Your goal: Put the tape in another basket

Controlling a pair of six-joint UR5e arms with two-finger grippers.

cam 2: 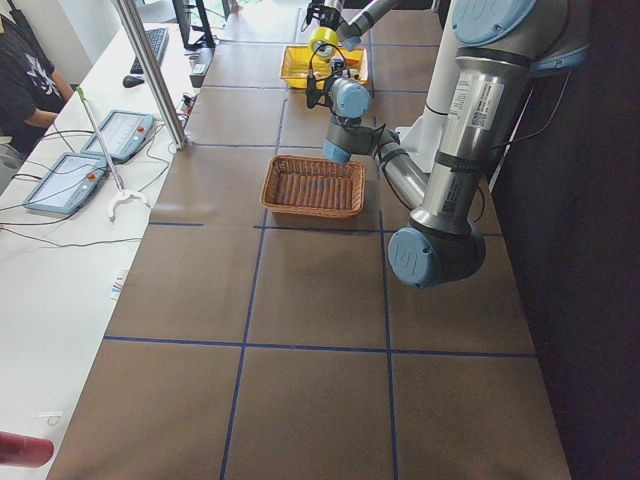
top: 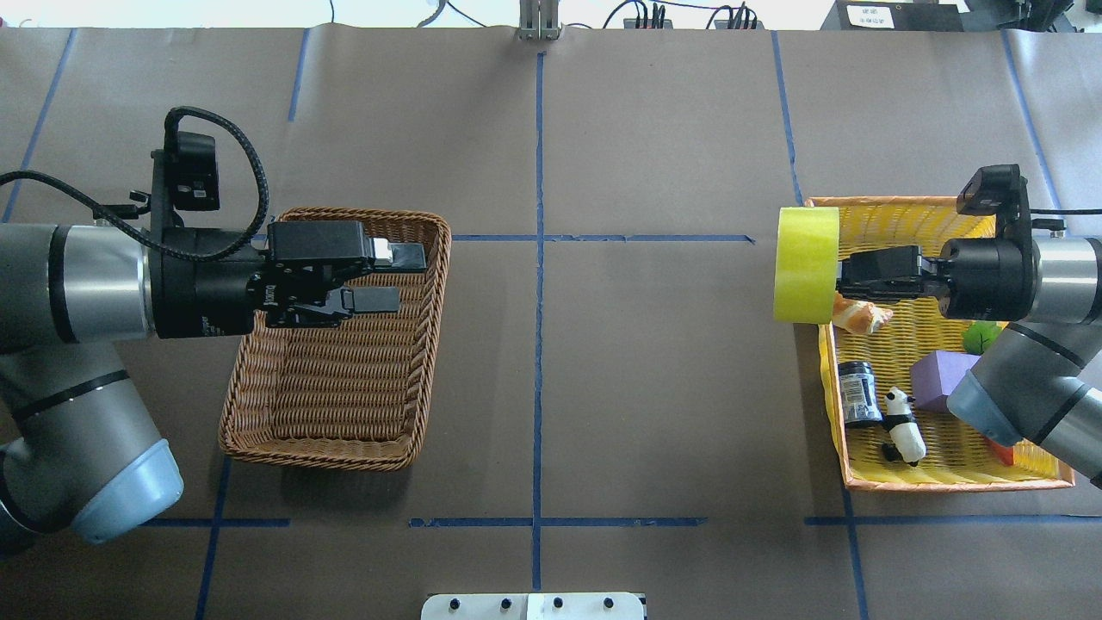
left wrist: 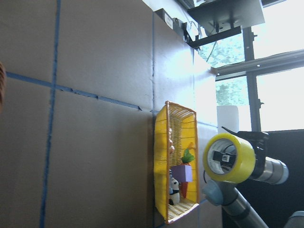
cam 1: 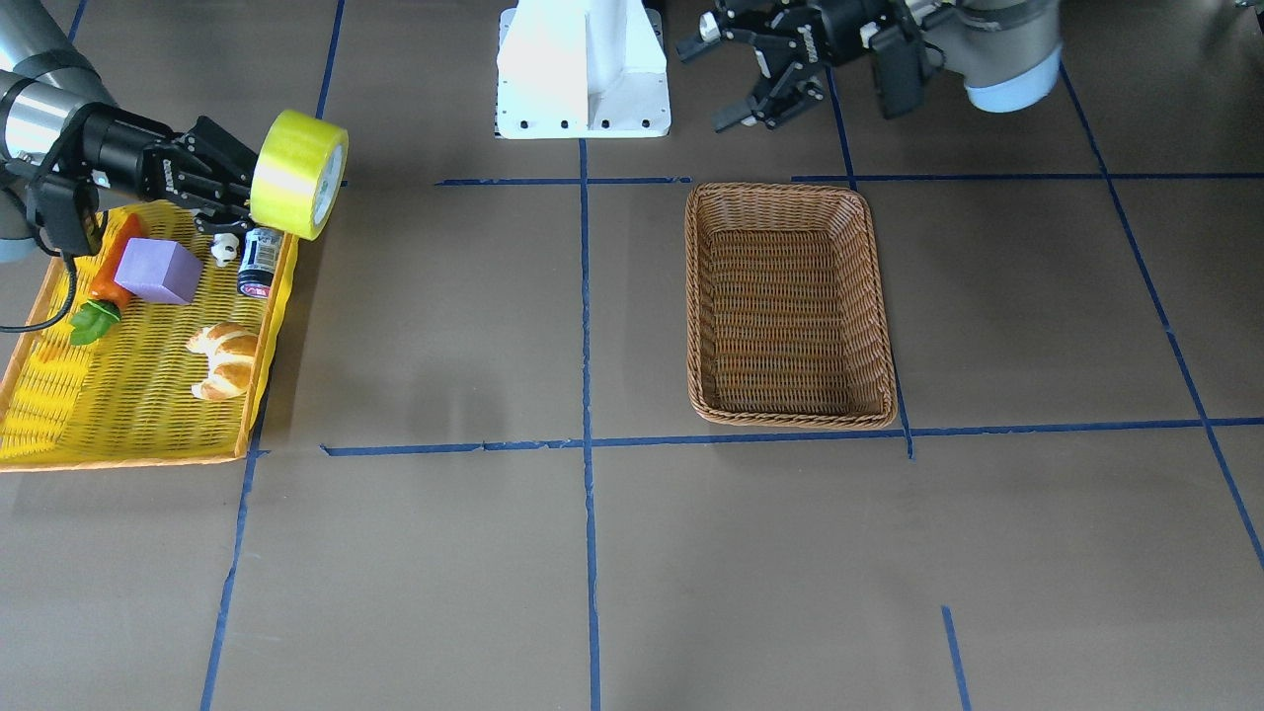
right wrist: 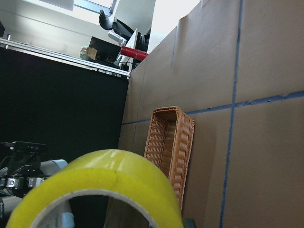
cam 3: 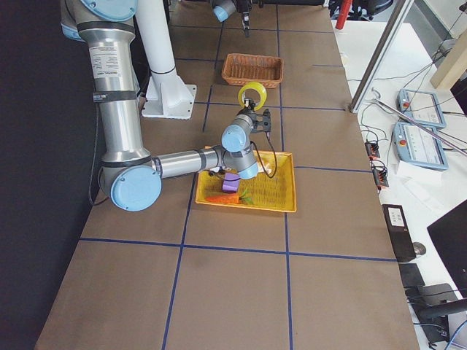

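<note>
The yellow tape roll [cam 1: 298, 174] is held off the table by my right gripper [cam 1: 235, 190], which is shut on its wall. It hangs over the inner edge of the yellow tray [cam 1: 118, 415]. The overhead view shows the tape [top: 806, 264] edge-on, with the right gripper [top: 845, 280] behind it. The tape also fills the bottom of the right wrist view [right wrist: 104, 185]. The brown wicker basket [cam 1: 790, 420] stands far across the table with nothing in it. My left gripper [top: 411, 277] is open and empty, hovering over the basket's [top: 318, 452] far end.
The yellow tray [top: 947, 478] holds a purple cube [cam 1: 158, 271], a croissant [cam 1: 225, 359], a carrot [cam 1: 114, 267], a panda figure [cam 1: 225, 249] and a black can [cam 1: 260, 262]. The robot's white base [cam 1: 583, 69] stands at the table's edge.
</note>
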